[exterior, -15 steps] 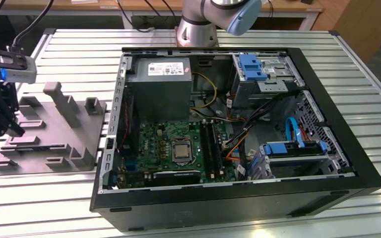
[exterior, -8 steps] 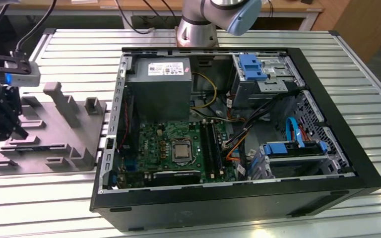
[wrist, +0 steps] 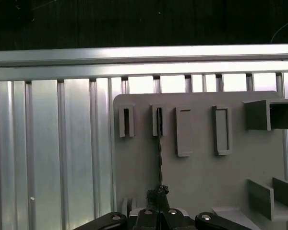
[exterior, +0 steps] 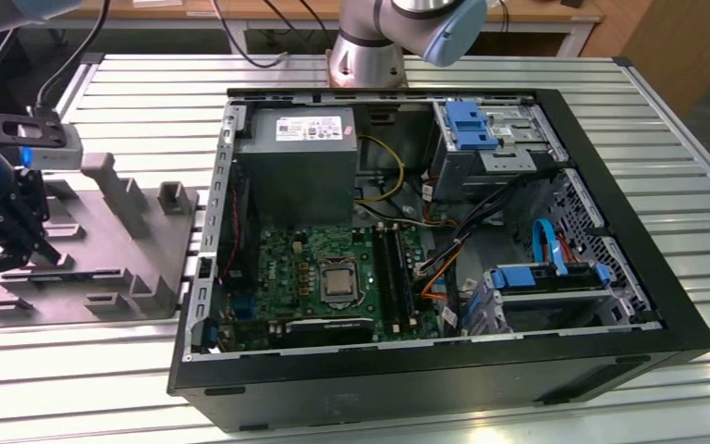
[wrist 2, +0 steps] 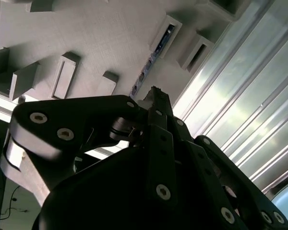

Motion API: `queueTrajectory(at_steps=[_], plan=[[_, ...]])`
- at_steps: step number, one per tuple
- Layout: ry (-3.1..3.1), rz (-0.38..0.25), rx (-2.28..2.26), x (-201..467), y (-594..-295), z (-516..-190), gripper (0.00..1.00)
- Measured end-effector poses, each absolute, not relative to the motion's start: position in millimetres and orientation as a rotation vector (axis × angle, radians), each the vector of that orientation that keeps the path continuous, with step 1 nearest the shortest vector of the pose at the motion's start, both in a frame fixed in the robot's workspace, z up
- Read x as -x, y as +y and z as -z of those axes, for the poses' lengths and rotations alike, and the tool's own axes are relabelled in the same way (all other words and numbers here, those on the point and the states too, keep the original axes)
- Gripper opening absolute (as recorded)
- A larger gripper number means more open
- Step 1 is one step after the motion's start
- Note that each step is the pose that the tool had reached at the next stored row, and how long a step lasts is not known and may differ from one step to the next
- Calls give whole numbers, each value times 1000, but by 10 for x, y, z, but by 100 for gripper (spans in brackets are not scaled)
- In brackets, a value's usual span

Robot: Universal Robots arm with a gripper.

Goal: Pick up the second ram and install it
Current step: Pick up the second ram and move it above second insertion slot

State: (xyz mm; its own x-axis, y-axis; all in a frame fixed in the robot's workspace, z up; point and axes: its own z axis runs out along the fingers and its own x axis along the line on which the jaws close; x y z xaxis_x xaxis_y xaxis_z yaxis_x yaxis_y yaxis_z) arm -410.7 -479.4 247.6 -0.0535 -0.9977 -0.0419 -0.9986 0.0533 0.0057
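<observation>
Ribbed aluminium surface (exterior: 676, 139) carries everything in the scene. An open black computer case (exterior: 651, 305) lies on it, well away from the gripper (wrist: 158, 192), with its green motherboard (exterior: 293, 268) facing up. The long black memory slots (exterior: 390, 268) on that board are far from the gripper too. Whether they already hold a stick cannot be made out.

Directly beneath the gripper sits a grey plastic holder (exterior: 96, 268), a flat block with raised posts and narrow pockets.

The gripper hangs low over this holder. In both wrist views its fingers are drawn almost fully together, and the tips meet above the middle of the second ram (wrist: 159, 153). It is not pinching the stick's thin edge.

The second ram is a thin dark stick standing on edge. It runs beneath the gripper's tips, and its far end is tucked into one of the holder's pockets. In the second wrist view it shows as a slim line of chips leading away from the tips.

By this showing the task is at its start. The stick is not yet grasped and has not been lifted from the holder. Carrying it to the case and seating it in a slot are both still to do.
</observation>
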Motion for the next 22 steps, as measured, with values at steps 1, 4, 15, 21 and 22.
queueTrajectory(at_steps=[1, 4, 15, 21, 22], plan=[[2260, -51, 2143, 4108, -4788, -2469, 10], [2259, -50, 2143, 4118, -4775, -2444, 10], [2255, -41, 2139, 4196, -4726, -2377, 10], [2253, -39, 2138, 4251, -4718, -2312, 10], [2253, -39, 2138, 4257, -4717, -2301, 10]])
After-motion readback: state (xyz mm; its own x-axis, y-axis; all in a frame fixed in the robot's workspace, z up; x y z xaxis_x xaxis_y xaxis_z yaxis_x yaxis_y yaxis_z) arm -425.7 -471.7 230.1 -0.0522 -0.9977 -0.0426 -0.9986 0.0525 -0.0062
